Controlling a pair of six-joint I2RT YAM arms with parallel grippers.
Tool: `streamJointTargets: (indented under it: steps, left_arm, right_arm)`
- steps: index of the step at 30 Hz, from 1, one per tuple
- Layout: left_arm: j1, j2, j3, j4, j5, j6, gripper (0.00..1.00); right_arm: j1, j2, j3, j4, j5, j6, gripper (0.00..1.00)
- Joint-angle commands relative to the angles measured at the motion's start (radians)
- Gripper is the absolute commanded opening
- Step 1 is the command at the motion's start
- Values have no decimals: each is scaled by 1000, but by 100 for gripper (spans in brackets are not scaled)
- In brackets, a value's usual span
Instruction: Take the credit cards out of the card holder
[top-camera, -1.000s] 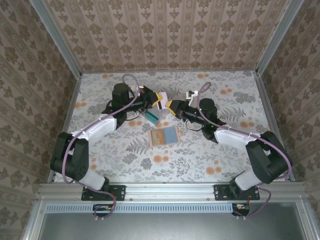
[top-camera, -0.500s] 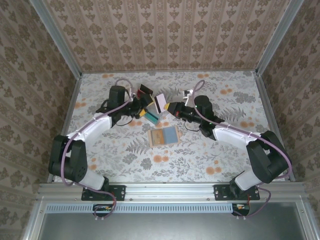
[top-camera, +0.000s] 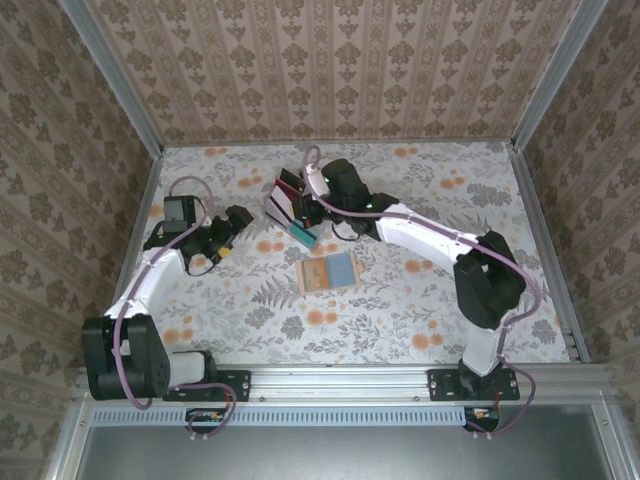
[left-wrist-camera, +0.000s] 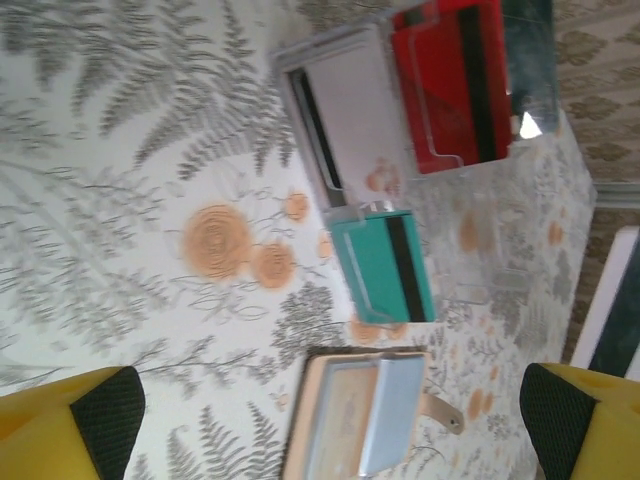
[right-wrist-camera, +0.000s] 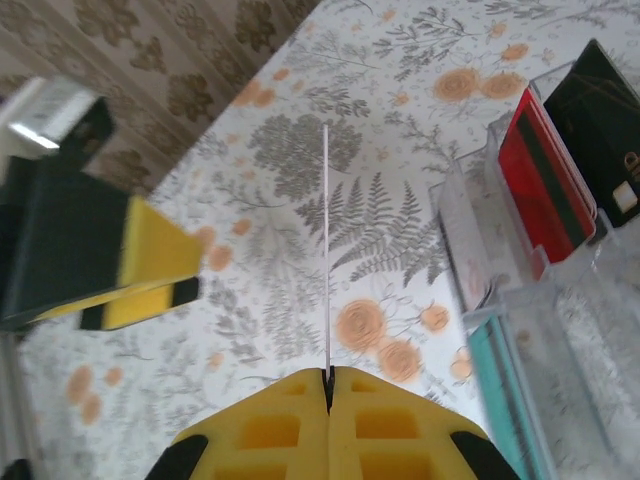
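Tan card holder (top-camera: 327, 272) lies open and flat at the middle of the tabletop (top-camera: 420, 300), its blue-grey pockets facing up. Beyond it, toward the far edge, the right hand (right-wrist-camera: 328, 378) is clenched on a thin pale credit card (right-wrist-camera: 327, 250), seen edge-on. It is just beside a clear tiered stand (right-wrist-camera: 560, 320) holding a red-and-black card (left-wrist-camera: 455, 85) and a teal card (left-wrist-camera: 380, 265). Toward the left edge, the left hand (top-camera: 232, 222) hangs released, fingers spread wide.

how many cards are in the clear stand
4: a black card at the back, then the red-and-black card, a white card, and the teal card in front. More may be hidden.
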Motion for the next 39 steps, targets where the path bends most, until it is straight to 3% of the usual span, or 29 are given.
streamJointTargets:
  steps: [1,7,13,23,39]
  left_arm:
    - [22,-36,0,-124,-28,93,100]
    - [38,-36,3,-165,-30,130,100]
    - [42,-30,6,-167,-16,142,100]
    - [46,-15,1,-151,-35,163,100]
    - [49,1,-2,-130,-14,174,100]
  right_arm:
    - [12,100,124,-158,68,-186,0]
    - [43,273,327,-242,139,-316,0]
    - [48,366,442,-269,198,-335,0]
    - [60,460,555,-344,282,-376,0]
    - [62,521,603,-337,286,-430,0]
